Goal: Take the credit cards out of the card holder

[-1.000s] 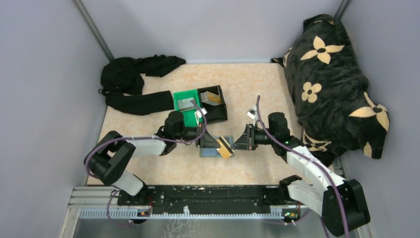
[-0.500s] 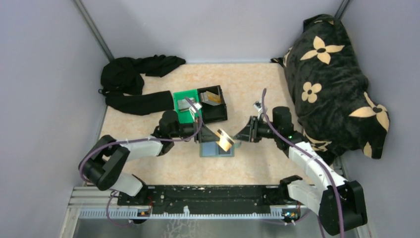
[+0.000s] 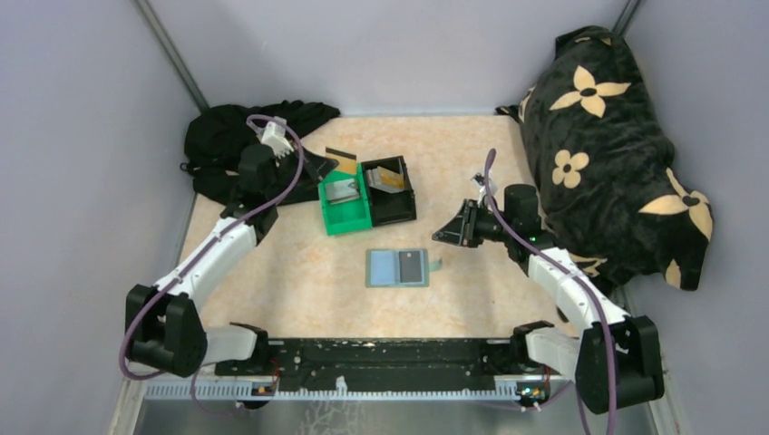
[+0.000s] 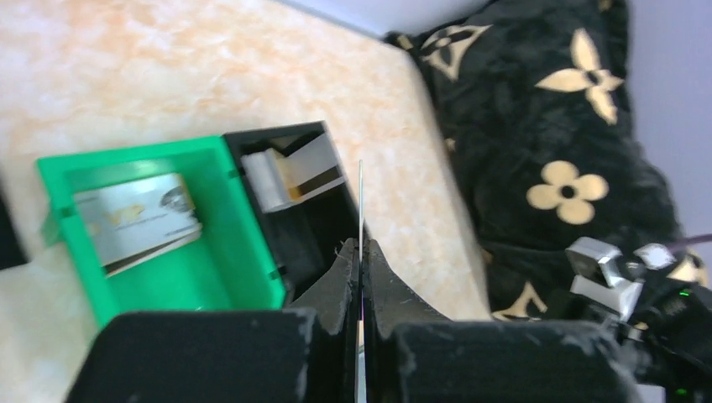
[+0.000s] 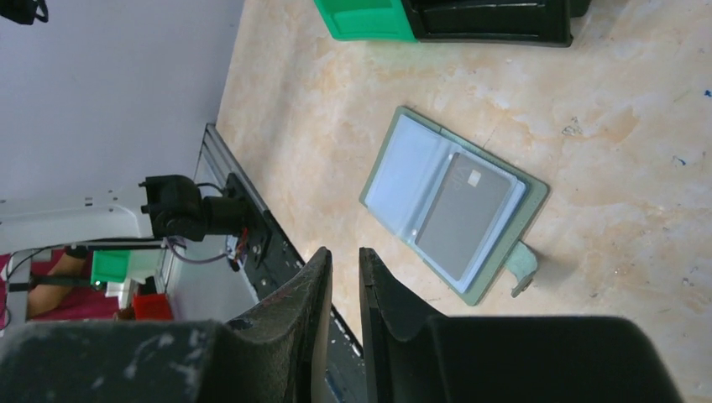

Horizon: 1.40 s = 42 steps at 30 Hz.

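Note:
The grey-blue card holder (image 3: 384,268) (image 5: 401,166) lies open and flat on the table's middle. A dark grey credit card (image 3: 413,265) (image 5: 464,214) sits in its right panel. My left gripper (image 3: 328,166) (image 4: 361,245) is raised over the back left, shut on a thin credit card (image 3: 341,154) with a dark stripe, seen edge-on (image 4: 361,193) in the left wrist view, just above the bins. My right gripper (image 3: 444,234) (image 5: 344,256) hovers right of the card holder, open by a narrow gap, with nothing in it.
A green bin (image 3: 347,225) (image 4: 243,252) holding a silver card (image 4: 138,222) stands beside a black bin (image 3: 410,192) (image 4: 277,138) with cards (image 4: 290,176). Black cloth (image 3: 231,154) lies at the back left. A black flowered cushion (image 3: 608,136) fills the right side.
My left gripper closed on the card, lifted it off the card holder and swung back-left over the bins. My right gripper opened and drew back right. The card holder now lies flat.

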Tool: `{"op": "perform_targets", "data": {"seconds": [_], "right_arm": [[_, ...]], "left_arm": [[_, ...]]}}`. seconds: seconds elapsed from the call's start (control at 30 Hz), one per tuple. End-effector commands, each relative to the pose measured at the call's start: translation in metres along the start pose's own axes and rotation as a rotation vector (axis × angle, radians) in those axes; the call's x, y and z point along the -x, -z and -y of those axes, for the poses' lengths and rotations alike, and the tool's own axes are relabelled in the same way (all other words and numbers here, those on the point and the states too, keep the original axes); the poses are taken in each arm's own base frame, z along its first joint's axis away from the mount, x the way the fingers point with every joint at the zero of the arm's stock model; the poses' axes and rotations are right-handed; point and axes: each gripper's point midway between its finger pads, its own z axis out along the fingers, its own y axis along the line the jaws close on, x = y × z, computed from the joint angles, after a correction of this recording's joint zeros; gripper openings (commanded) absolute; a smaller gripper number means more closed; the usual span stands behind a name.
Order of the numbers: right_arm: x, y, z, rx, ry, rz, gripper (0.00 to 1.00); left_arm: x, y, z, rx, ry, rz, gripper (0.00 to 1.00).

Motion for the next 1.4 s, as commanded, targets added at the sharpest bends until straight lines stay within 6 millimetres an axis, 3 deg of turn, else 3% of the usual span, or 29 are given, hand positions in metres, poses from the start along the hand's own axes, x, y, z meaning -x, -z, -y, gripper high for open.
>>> {"op": "perform_targets", "data": {"seconds": [0.0, 0.33, 0.63, 0.97, 1.37], "right_arm": [[0.008, -0.004, -0.013, 0.095, 0.056, 0.002, 0.19], [0.009, -0.013, -0.020, 0.193, 0.029, -0.033, 0.17], [0.010, -0.016, -0.017, 0.195, 0.026, -0.042, 0.17], [0.004, -0.021, -0.008, 0.184, -0.001, -0.063, 0.17], [0.003, -0.022, -0.006, 0.182, -0.006, -0.071, 0.16]], "left_arm": [[-0.019, 0.002, -0.046, 0.205, -0.036, -0.100, 0.00], [-0.031, -0.022, -0.080, 0.260, -0.012, -0.115, 0.00], [-0.047, -0.058, -0.102, 0.268, 0.063, -0.134, 0.00], [-0.050, -0.074, -0.131, 0.351, 0.058, -0.100, 0.00], [-0.059, -0.079, -0.150, 0.427, 0.053, -0.144, 0.00]]}}
